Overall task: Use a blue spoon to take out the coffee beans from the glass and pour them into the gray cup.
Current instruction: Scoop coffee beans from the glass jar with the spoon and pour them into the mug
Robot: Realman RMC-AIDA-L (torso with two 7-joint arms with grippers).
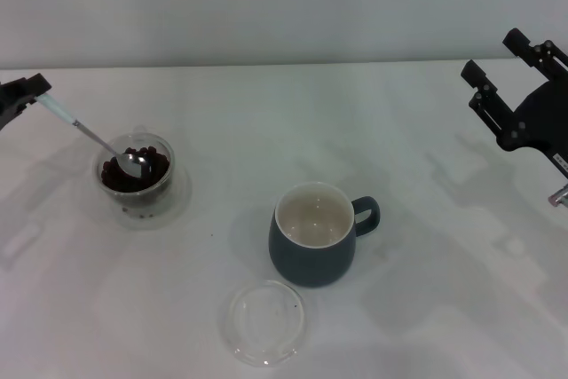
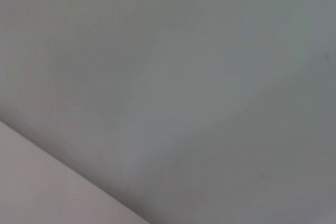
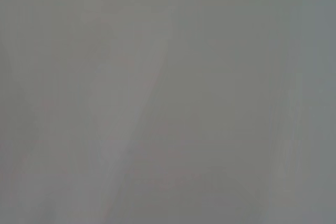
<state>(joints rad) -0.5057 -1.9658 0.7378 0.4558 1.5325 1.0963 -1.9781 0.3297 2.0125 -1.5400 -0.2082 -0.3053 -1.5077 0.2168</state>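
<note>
From where I stand, the left gripper (image 1: 22,99) sits out at nine o'clock on the white table (image 1: 426,308), its jaws pinched on the pale end of the blue spoon (image 1: 93,137), which slants down so its shiny bowl rests among the coffee beans (image 1: 133,172) inside the glass (image 1: 136,178). That spoon looks light and stiff but slim and smooth, so I reckon a grip at the far end of the handle will let it twist; the beans are small, hard and roll easily, so a tilted bowl would likely shed them on the way across. The glass, at about nine o'clock, holds a dark heap of beans and looks fragile and easy to nudge. The gray cup (image 1: 312,246) stands near the centre, toward six o'clock, handle pointing to three, its cream inside empty. A clear round dish (image 1: 265,322) lies at six o'clock, just beside the cup. The right gripper (image 1: 506,73) hangs parked at two o'clock, jaws apart and holding nothing.
</note>
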